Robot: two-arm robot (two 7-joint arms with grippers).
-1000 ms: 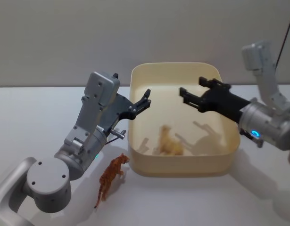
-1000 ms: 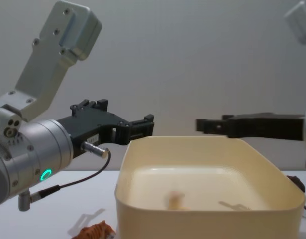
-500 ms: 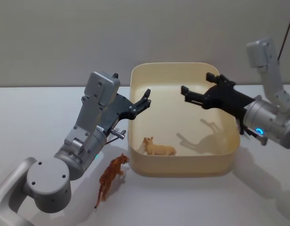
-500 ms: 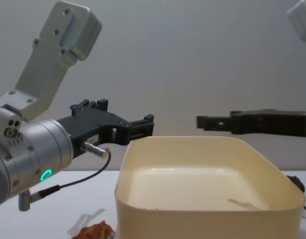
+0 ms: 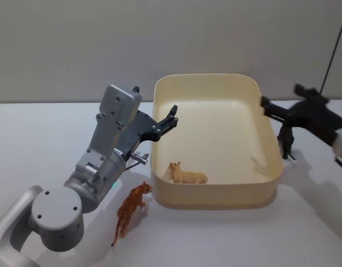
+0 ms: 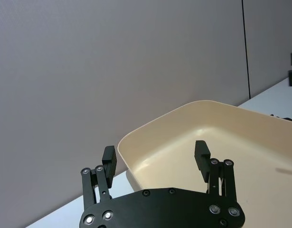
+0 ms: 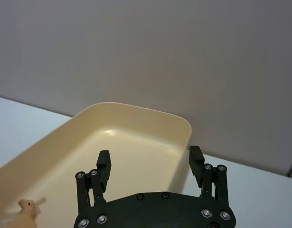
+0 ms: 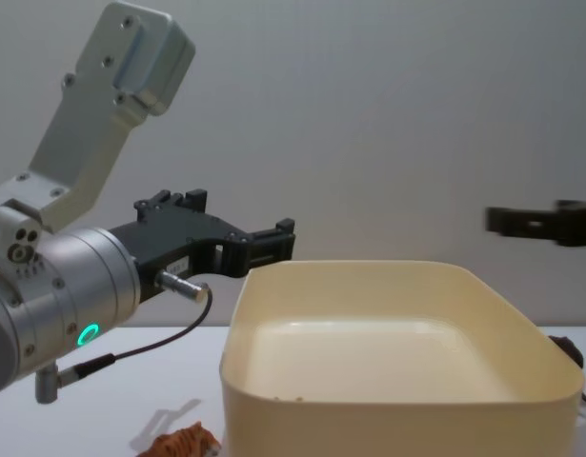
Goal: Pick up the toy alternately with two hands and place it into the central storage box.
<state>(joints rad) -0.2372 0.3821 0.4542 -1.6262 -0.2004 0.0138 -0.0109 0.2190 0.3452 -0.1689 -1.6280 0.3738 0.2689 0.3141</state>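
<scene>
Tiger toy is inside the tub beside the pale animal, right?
No. The tiger toy stands on the table outside the tub, by its front left corner, across the wall from the pale animal inside. The head view shows it.

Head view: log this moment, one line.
left gripper open, by storage box left rim | right gripper open, by right rim | tan toy inside | tiger toy on table

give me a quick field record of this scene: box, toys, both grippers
storage box: cream-yellow, on the table, between the two arms
tan toy: inside the box, near its front-left corner
orange tiger toy: on the table, just outside the box's front-left corner
left gripper: open, empty, raised at the box's left rim
right gripper: open, empty, raised by the box's right rim
</scene>
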